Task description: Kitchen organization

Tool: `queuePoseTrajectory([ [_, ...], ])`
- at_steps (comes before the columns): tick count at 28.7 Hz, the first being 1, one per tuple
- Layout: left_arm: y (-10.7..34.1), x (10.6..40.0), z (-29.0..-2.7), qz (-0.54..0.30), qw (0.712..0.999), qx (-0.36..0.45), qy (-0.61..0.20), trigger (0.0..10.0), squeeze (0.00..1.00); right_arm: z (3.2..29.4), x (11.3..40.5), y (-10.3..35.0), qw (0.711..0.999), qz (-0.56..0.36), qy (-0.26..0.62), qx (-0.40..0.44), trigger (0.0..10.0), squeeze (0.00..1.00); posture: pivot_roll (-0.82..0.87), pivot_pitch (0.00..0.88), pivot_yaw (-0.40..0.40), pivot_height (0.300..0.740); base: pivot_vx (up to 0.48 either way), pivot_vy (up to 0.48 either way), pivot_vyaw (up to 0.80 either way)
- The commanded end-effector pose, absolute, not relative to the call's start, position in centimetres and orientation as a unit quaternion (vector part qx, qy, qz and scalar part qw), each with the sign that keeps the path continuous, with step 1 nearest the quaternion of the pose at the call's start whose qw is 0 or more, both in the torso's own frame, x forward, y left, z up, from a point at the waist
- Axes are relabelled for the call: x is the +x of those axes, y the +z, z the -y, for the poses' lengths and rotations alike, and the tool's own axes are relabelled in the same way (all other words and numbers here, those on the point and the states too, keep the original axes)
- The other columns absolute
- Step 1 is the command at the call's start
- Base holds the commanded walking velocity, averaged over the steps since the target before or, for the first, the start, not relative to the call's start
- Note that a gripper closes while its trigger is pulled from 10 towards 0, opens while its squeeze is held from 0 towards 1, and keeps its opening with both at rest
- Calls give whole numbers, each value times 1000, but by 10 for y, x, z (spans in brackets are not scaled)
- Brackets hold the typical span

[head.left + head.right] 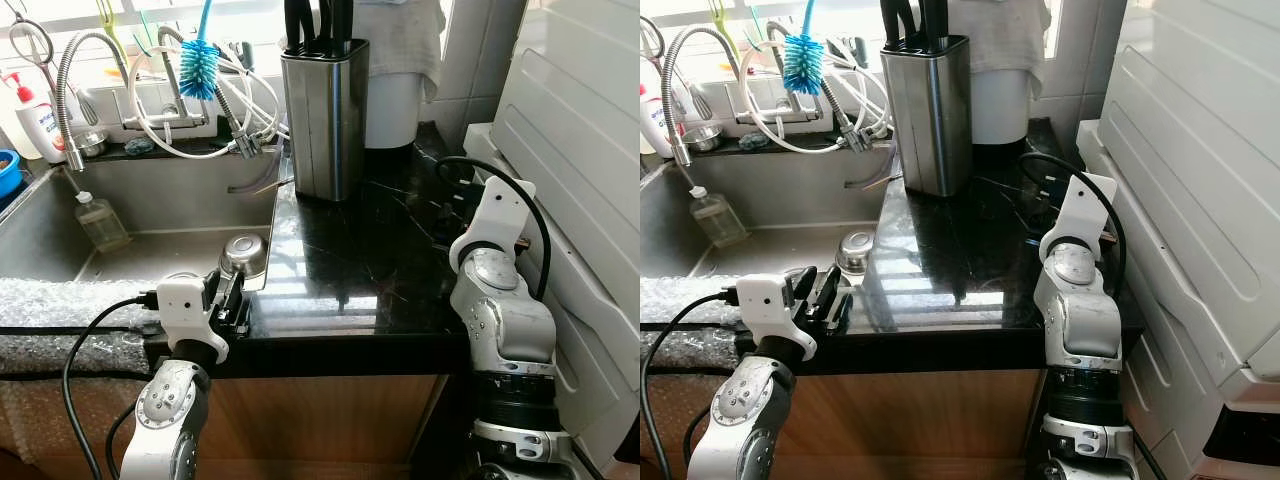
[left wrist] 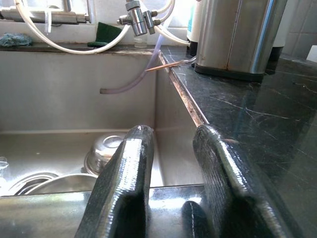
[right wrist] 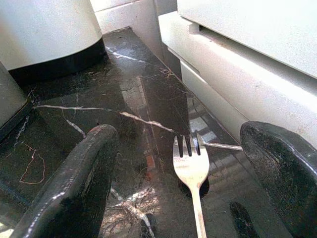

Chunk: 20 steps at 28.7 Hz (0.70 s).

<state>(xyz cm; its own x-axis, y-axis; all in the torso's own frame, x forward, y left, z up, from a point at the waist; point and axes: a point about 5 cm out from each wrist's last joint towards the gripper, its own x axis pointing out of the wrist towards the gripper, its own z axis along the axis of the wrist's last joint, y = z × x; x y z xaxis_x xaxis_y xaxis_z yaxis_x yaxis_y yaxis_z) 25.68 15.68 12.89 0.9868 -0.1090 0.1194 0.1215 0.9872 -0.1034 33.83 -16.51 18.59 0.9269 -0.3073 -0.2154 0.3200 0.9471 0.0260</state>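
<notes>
Two silver arms reach over a black marble table (image 1: 370,260) beside a steel sink (image 1: 150,215). The right gripper (image 3: 185,168) hangs low over the right part of the table, close to a white appliance (image 1: 580,150) that stands along that side. Its fingers (image 3: 74,188) are spread wide, with nothing held. A silver fork (image 3: 192,171) lies flat on the dark stone between them, prongs pointing away from the wrist, touching neither finger. In the head views the fork is hidden behind the right arm.

The left gripper (image 1: 228,300) sits at the front edge where sink and table meet. Its fingers (image 2: 126,183) stand a little apart, with a narrow gap between them, and they grip nothing.

A small steel bowl (image 1: 243,255) lies upside down in the sink, near the wall that borders the table, and the rims of more metal dishes show beside it in the left wrist view. A small clear bottle (image 1: 98,220) stands tilted at the far left of the sink. Along the ledge behind the sink run a coiled faucet (image 1: 75,80), white hoses (image 1: 190,140) and a blue bottle brush (image 1: 200,65) with its bristles down.

A steel knife block (image 1: 323,115) with black handles stands upright at the back of the table, just beside the sink. Behind it is a white container (image 1: 392,105) with a cloth draped over it. Bubble wrap (image 1: 60,310) covers the near rim of the sink, and black cables trail from both wrists.
</notes>
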Motion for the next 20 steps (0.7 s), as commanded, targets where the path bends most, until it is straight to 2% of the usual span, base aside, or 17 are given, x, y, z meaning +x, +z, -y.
queuePoseTrajectory([
  [1, 122, 256, -158, 35, 996, -58, -58, 10000, 0, 162, 339, 188, 981, -106, -156, 35, 10000, 1000, -55, 0, 78, 740, 0, 0, 0],
  [20, 122, 256, -158, 34, 996, -58, -58, 10000, 0, 162, 339, 188, 981, -106, -156, 35, 10000, 1000, -55, 0, 78, 740, 0, 0, 0],
])
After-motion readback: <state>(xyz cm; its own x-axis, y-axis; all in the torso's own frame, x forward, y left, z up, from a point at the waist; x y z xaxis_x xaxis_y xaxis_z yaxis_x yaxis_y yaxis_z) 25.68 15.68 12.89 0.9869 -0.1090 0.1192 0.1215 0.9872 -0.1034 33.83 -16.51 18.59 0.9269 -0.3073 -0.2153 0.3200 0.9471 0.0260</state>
